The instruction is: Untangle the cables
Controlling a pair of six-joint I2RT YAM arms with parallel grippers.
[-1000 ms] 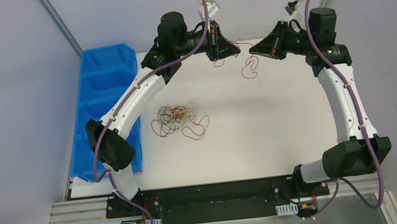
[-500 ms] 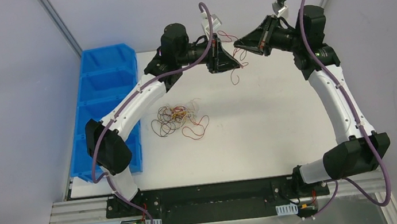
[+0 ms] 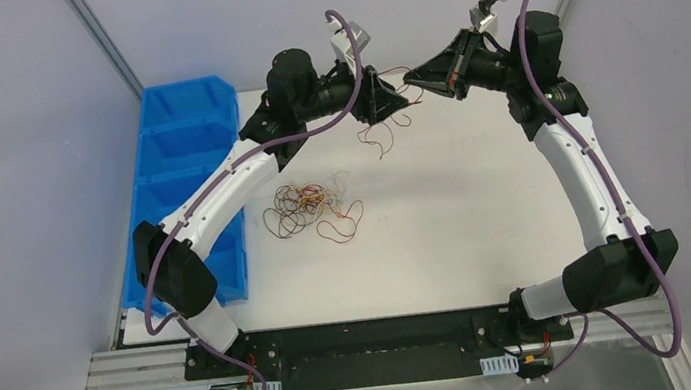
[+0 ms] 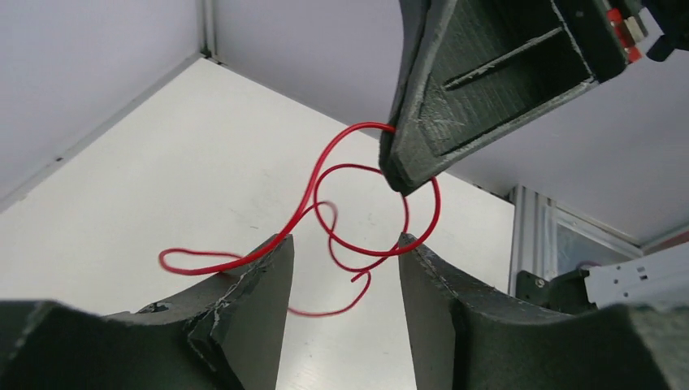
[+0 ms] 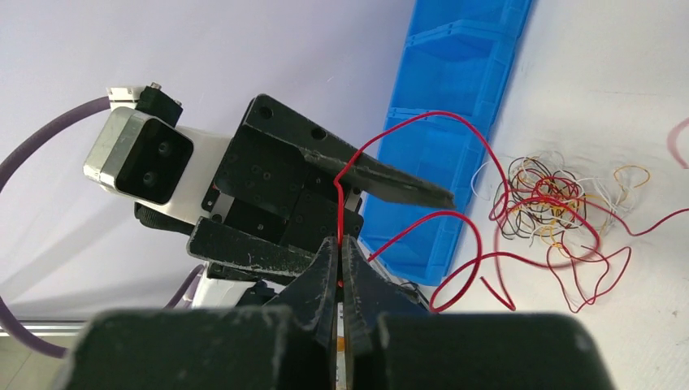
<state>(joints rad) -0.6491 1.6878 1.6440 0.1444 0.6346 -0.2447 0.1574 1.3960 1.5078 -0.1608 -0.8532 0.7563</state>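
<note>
The cables lie as a small tangled bunch (image 3: 308, 205) of red, black, white and yellow wires on the white table; the same bunch (image 5: 552, 195) shows in the right wrist view. One red cable (image 3: 377, 138) hangs apart from it in the air at the back. My right gripper (image 3: 410, 76) is shut on that red cable (image 5: 422, 122), pinched at the tips (image 5: 340, 244). My left gripper (image 4: 345, 244) faces it, open, and the red cable's loops (image 4: 357, 244) lie loosely across its fingertips. The two grippers nearly touch.
A row of blue bins (image 3: 181, 166) runs along the table's left edge, seen also as blue bins (image 5: 455, 106) in the right wrist view. Grey walls close in behind and at both sides. Both arms are raised over the far part of the table (image 3: 484, 207).
My left gripper has opened and let go of the red cable. Both grippers have shifted left and come closer together. The red cable now dangles from the right gripper.
</note>
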